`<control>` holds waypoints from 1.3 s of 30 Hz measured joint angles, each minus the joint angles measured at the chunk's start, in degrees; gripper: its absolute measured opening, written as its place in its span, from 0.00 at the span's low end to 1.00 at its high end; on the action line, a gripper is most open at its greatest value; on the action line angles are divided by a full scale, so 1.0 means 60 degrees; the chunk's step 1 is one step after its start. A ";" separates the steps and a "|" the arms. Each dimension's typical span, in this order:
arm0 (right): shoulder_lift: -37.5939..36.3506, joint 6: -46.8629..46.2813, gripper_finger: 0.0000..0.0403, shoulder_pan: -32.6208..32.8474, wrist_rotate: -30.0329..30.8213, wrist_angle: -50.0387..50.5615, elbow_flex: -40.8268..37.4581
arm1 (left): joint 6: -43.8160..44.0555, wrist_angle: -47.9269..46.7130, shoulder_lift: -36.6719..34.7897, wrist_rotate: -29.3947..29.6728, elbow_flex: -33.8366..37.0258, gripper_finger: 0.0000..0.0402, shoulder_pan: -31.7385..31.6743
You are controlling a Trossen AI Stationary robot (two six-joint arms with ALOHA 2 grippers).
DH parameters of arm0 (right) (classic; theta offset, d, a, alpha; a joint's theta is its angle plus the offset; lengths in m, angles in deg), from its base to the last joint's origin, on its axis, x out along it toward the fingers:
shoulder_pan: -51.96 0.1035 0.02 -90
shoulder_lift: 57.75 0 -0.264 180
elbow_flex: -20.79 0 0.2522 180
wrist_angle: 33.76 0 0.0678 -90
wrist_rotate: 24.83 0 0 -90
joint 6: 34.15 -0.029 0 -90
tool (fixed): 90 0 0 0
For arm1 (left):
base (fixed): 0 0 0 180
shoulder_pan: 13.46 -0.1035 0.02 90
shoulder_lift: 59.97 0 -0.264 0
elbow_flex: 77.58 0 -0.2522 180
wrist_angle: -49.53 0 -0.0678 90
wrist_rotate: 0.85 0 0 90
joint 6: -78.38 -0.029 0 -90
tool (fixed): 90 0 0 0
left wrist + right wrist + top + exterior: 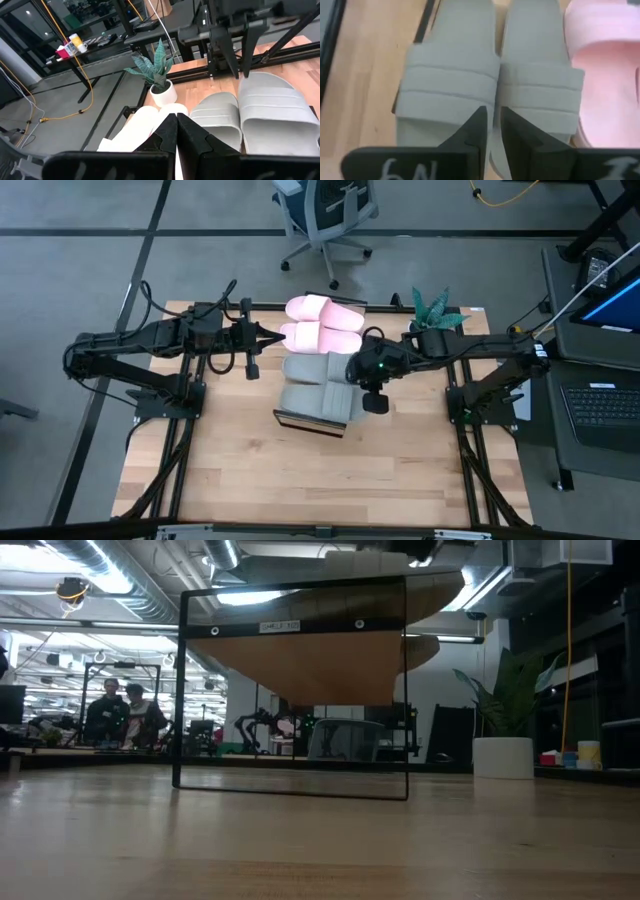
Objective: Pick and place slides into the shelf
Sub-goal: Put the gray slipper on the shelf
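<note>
Four slides lie side by side in a row on the shelf [300, 422] near the middle of the table [300, 490]: two grey-green slides [318, 385] toward the near end, two pale pink slides [322, 323] toward the far end, each pair touching; the right gripper [492, 131] hangs just above the grey-green pair, over the seam between them, its fingers a narrow gap apart and holding nothing; the left gripper [176, 131] hovers beside the pink pair, fingers pressed together and empty; a potted plant [436, 312] stands at the table's far right corner; an office chair [326, 215] sits on the floor beyond.
</note>
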 joint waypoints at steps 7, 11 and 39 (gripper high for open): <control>0.0000 -0.0459 0.11 0.0016 -0.1439 0.0347 0.0700 | 0.0000 -0.0004 0.0000 0.0000 0.0000 0.01 0.0000; 0.0060 -0.0830 0.02 0.0086 -0.1912 0.1090 0.0709 | 0.0000 -0.0004 0.0000 0.0000 0.0000 0.01 0.0000; 0.1885 -0.1049 0.00 0.0265 -0.1896 0.1930 0.0699 | -0.0331 -0.0084 0.0000 0.0000 0.0000 0.01 0.0000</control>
